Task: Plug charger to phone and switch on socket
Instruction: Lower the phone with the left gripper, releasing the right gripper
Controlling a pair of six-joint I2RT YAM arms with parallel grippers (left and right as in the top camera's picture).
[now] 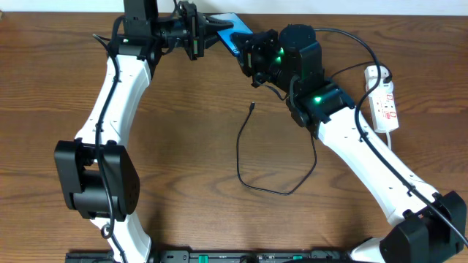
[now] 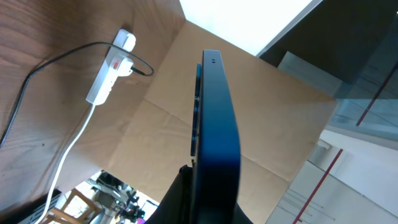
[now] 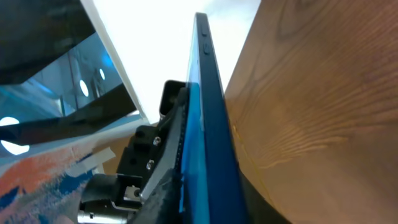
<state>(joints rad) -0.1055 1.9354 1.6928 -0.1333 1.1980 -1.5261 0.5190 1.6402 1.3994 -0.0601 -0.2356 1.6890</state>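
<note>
The phone (image 1: 231,31), with a blue screen, is held up off the table at the back centre. My left gripper (image 1: 213,33) is shut on its left end and my right gripper (image 1: 246,52) is shut on its right end. The phone shows edge-on in the left wrist view (image 2: 217,124) and in the right wrist view (image 3: 210,124). The charger's thin black cable (image 1: 248,179) loops on the table, its plug tip (image 1: 251,105) lying free below the phone. The white socket strip (image 1: 385,104) lies at the right, also visible in the left wrist view (image 2: 109,67).
The wooden table (image 1: 183,146) carries the cable loop between the two arms. The strip's white cord (image 2: 68,149) runs off toward the table edge. A cardboard sheet (image 2: 161,137) lies beyond the table's right edge.
</note>
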